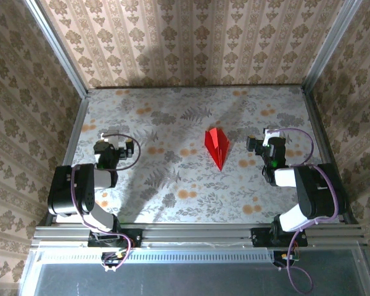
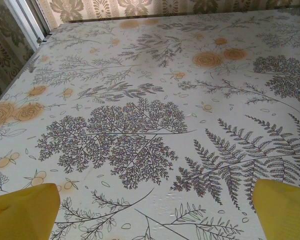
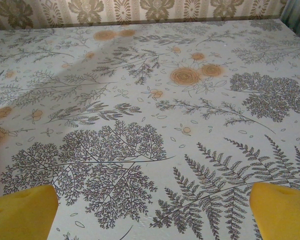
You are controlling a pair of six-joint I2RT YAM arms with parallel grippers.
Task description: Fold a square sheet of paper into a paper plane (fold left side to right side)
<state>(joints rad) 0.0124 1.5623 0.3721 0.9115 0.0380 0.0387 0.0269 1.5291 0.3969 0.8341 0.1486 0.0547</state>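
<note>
**1. Work item.** The plane [image 1: 217, 147] lies flat on the counter [image 1: 172, 191]. It is a narrow red dart. Its nose points toward the arm bases and its wider tail toward the far wall. A centre crease runs along its length. No unfolded square outline is visible.

**2. Position relative to the pincers.** The plane lies between the two pincers and touches neither. It is near the right pincer [image 3: 152, 215], on that pincer's left side. It is well apart from the left pincer [image 2: 152, 215], on that pincer's right side. Both pincers point toward the far wall, so the plane lies beside each line of reach, not ahead of it.

**3. Pincer state.** Both pincers stand wide and hold nothing. In each wrist view the yellow fingers [image 2: 22, 212] sit at the two lower corners, with bare patterned counter between them.

**4. Step in hand.** Judged from the dart shape, the folding sequence is complete or at its last check. No fold is being pressed at this moment.

**5. Next move.** If the crease needs sharpening, the right pincer is better placed. It would have to swing left, come over the tail and press along the centre line without pushing the light paper sideways. Otherwise, no further contact is called for, and both arms can stay clear of the plane.
</note>
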